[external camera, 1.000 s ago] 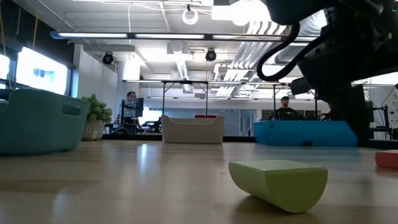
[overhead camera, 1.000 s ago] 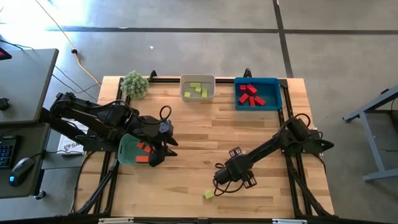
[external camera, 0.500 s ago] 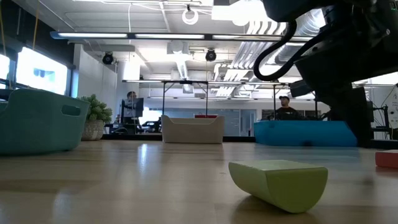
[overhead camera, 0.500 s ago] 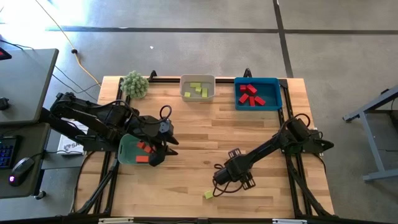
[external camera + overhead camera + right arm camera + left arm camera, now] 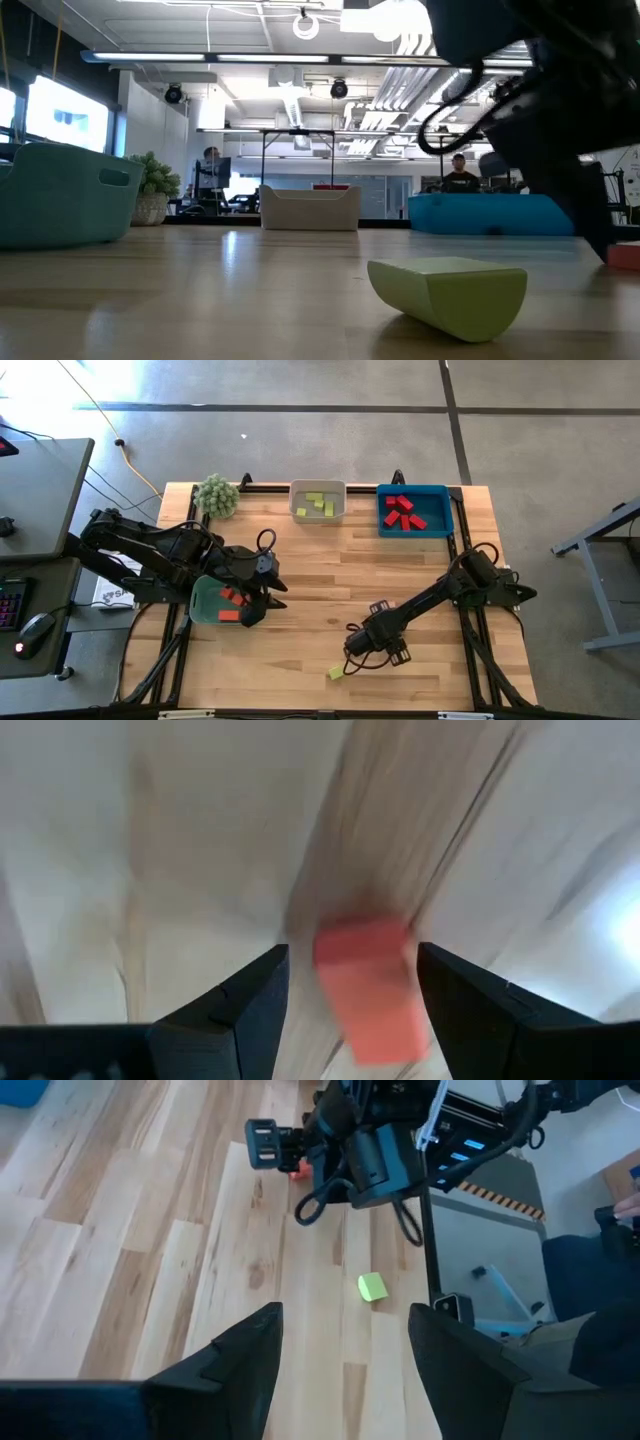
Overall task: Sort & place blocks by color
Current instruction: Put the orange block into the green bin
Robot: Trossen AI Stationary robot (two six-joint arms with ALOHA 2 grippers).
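Note:
My right gripper (image 5: 389, 635) is open low over the table's near middle. Its fingers stand on either side of an orange-red block (image 5: 368, 988) that lies flat on the wood, without touching it. That block also shows in the left wrist view (image 5: 298, 1168) and at the low view's edge (image 5: 625, 255). A yellow-green block (image 5: 335, 673) lies on the table just nearer than the gripper, large in the low view (image 5: 450, 293). My left gripper (image 5: 255, 608) is open at the right rim of the green tray (image 5: 205, 600), which holds orange blocks (image 5: 232, 598).
At the far edge stand a white tray (image 5: 318, 515) with yellow-green blocks, a blue tray (image 5: 412, 530) with dark red blocks, and a fuzzy green plant (image 5: 217, 495). Bare wood stretches across the table's middle. People sit in the room behind.
My right gripper has moved lower, toward the orange-red block, and in the low view its fingers now slant down to the table beside that block. The blocks and my left arm have stayed where they were.

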